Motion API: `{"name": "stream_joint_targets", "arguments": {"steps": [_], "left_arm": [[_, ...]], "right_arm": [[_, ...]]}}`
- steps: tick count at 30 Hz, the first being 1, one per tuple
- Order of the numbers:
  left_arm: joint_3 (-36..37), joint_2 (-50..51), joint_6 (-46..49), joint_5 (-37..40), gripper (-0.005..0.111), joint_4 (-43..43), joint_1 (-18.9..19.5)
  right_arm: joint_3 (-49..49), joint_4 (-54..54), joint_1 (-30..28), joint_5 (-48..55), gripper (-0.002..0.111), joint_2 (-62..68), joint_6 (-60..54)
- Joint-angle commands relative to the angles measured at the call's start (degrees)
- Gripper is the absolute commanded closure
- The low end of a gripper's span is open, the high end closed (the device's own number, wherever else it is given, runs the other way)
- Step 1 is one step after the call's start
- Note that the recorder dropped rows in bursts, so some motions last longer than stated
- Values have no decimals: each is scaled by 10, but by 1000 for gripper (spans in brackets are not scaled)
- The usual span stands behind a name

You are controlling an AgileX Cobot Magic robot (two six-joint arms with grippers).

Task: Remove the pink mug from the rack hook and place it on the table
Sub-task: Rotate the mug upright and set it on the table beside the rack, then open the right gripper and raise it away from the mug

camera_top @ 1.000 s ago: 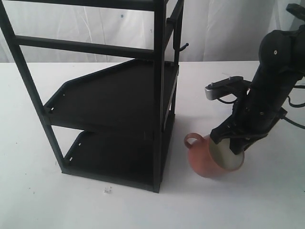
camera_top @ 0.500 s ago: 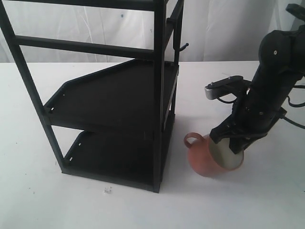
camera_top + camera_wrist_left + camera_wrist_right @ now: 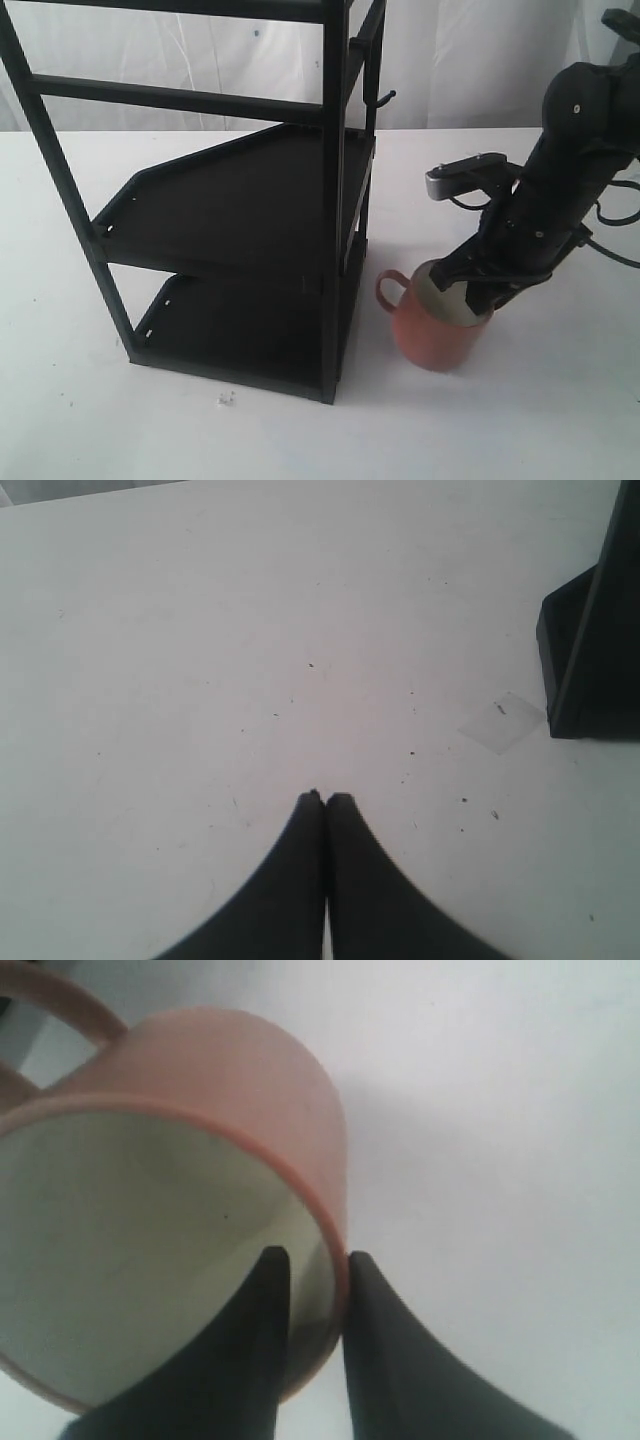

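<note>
The pink mug (image 3: 435, 335) stands nearly upright on the white table (image 3: 520, 430), just right of the black rack's front post, its handle (image 3: 388, 290) turned toward the rack. My right gripper (image 3: 470, 295) reaches down from the right and is part open around the mug's rim. In the right wrist view one finger is inside the cream interior and the other outside the pink wall (image 3: 230, 1070), with the gripper (image 3: 312, 1257) no longer pinching the rim. The rack hook (image 3: 383, 99) sticks out bare, high on the rack's post. My left gripper (image 3: 326, 798) hangs shut over bare table.
The tall black shelf rack (image 3: 240, 200) fills the left and centre, with its foot (image 3: 590, 660) showing in the left wrist view. A small clear scrap (image 3: 225, 399) lies on the table in front of the rack.
The mug has swung from lying tilted toward the right to nearly upright, shifting slightly left toward the rack. My right gripper turned with it and has parted its fingers, letting go of it.
</note>
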Motion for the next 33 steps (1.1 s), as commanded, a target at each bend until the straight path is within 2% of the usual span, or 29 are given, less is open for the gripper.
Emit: {"name": "stream_joint_targets", "arguments": {"steps": [1, 13, 19, 29, 30, 33], "left_arm": [[2, -2, -5, -1, 107, -1, -2], [2, -2, -5, -1, 107, -1, -2], [2, -2, -5, -1, 107, -1, -2], [2, -2, -5, -1, 107, -1, -2], [2, -2, -5, -1, 107, -1, -2], [2, -2, -5, -1, 107, -1, -2]], "right_arm": [[3, 0, -1, -27, 90, 1, -6], [3, -7, -1, -24, 90, 1, -6], [3, -7, -1, -54, 76, 1, -6], [-37, -9, -1, -50, 76, -76, -3], [-27, -30, -9, -81, 78, -80, -3], [12, -41, -63, -158, 95, -79, 65]]}}
